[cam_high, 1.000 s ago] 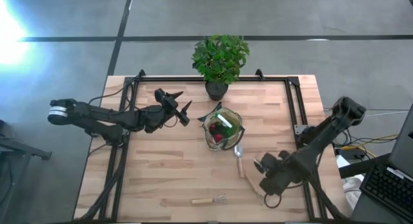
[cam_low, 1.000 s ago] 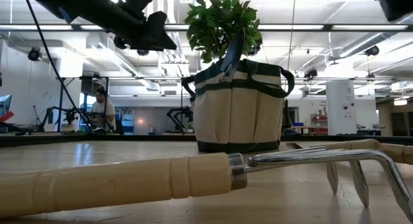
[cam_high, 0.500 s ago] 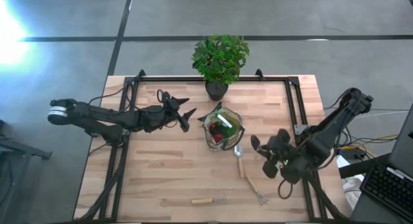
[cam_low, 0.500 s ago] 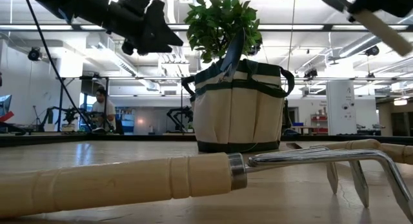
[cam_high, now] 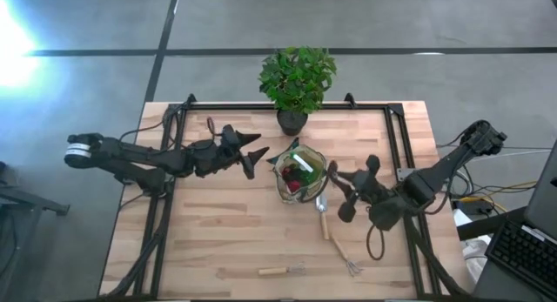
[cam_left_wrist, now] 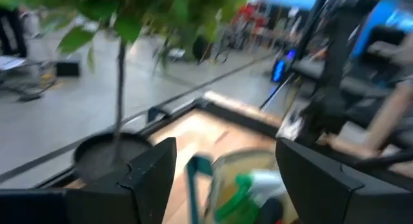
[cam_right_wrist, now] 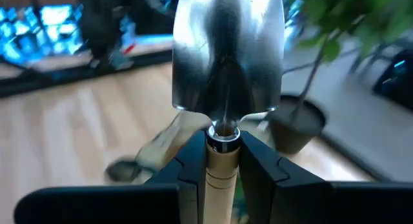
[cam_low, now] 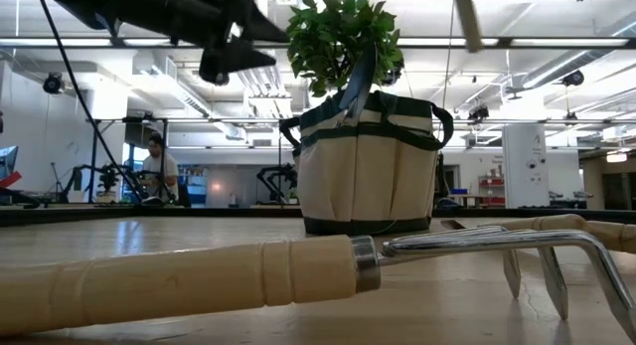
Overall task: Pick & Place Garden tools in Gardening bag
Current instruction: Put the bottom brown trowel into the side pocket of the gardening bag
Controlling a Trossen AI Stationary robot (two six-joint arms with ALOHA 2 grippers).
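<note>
The khaki gardening bag (cam_high: 300,174) stands mid-table with a green spray bottle (cam_left_wrist: 248,188) and a red item inside. My right gripper (cam_high: 346,193) hovers just right of the bag, shut on a wooden-handled silver trowel (cam_right_wrist: 226,56) whose blade points up. My left gripper (cam_high: 252,156) hangs open in the air just left of the bag, pointing at it. A wooden-handled rake (cam_low: 298,270) lies flat near the table's front edge. Another wooden-handled tool (cam_high: 327,224) lies on the table right of the bag. My right gripper pinches the trowel's wooden handle just behind the metal collar (cam_right_wrist: 220,167), between its two fingers (cam_right_wrist: 193,162). The fingers cross the handle and the blade sticks up above them. The trowel is lifted clear of the table, roughly upright, handle down.
A leafy potted plant (cam_high: 296,80) stands at the far edge behind the bag. A dark metal frame (cam_high: 396,137) runs along the table's sides. Bare wood lies left and near-left of the bag. In the low view a person (cam_low: 157,166) sits far off in the room.
My right gripper has risen from the table's near right and swung toward the bag, turning from pointing down to nearly level, carrying the trowel up clear of the table. My left gripper has rolled in place beside the bag. The tools on the table have not moved.
</note>
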